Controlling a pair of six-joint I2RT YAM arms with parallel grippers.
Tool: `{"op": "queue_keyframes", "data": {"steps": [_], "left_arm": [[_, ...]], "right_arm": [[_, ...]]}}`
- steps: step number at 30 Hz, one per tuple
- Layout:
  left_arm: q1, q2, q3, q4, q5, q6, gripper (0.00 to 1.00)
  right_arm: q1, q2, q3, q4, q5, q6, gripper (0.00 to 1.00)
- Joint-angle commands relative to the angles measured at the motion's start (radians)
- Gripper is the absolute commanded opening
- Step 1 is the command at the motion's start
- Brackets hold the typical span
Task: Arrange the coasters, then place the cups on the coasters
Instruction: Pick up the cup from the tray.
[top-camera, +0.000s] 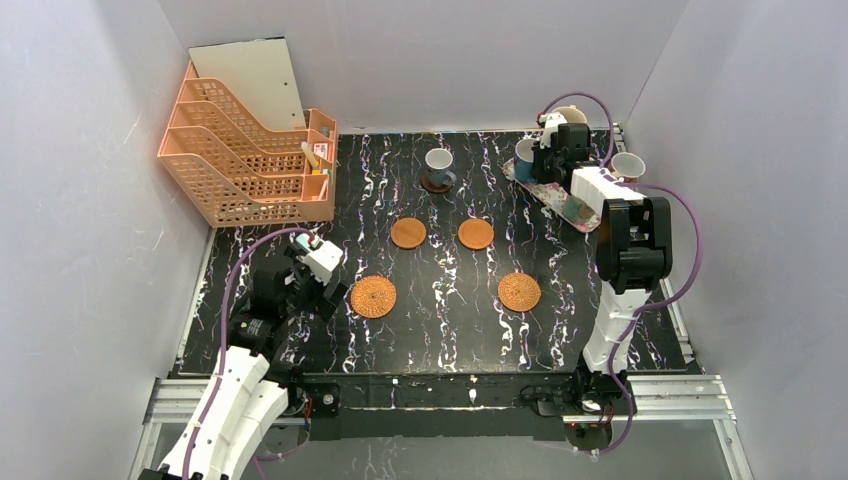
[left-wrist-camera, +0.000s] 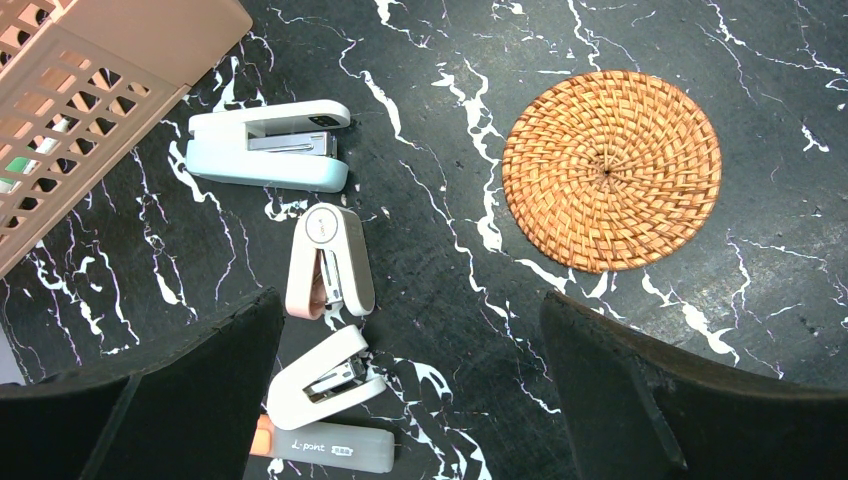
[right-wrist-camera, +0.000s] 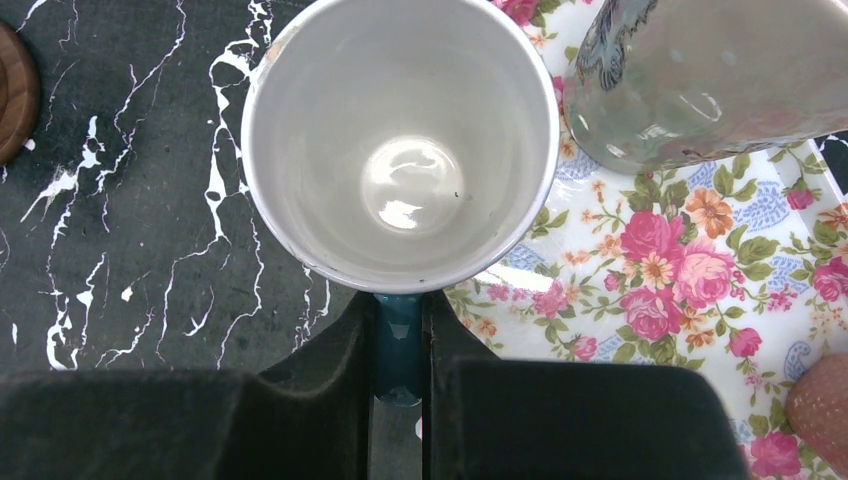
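The left gripper hangs with jaws apart, a wicker coaster just beyond it. Four coasters lie bare mid-table. The right-hand wood coaster sits left of and nearer than the right gripper, which is clamped on the handle of a blue cup at the floral tray (its left edge). Whether the cup's base is lifted cannot be told.

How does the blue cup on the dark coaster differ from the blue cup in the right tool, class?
The coaster cup stands on a dark coaster; the gripped cup is at the edge of the floral tray, on no coaster. The gripped cup's handle is clamped in the right tool; the coaster cup is untouched. Both are upright, blue outside, white inside.
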Motion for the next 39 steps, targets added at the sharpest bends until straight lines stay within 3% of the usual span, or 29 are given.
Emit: {"op": "queue_keyframes", "data": {"steps": [1, 7, 26, 39], "left_arm": [[-0.003, -0.003, -0.006, -0.002, -0.001, -0.003, 0.98], [-0.003, -0.004, -0.006, -0.002, -0.001, -0.002, 0.98], [-0.003, -0.009, -0.006, -0.002, -0.004, -0.003, 0.98], [-0.003, -0.027, -0.011, 0.016, -0.061, -0.015, 0.98]], "right_arm": [[-0.004, -0.016, 0.031, 0.024, -0.029, -0.014, 0.01], [-0.004, -0.025, 0.032, 0.027, 0.022, -0.023, 0.01], [-0.004, -0.213, -0.110, 0.199, -0.025, -0.072, 0.01], [-0.004, -0.324, -0.133, 0.170, -0.110, -0.067, 0.01]]}}
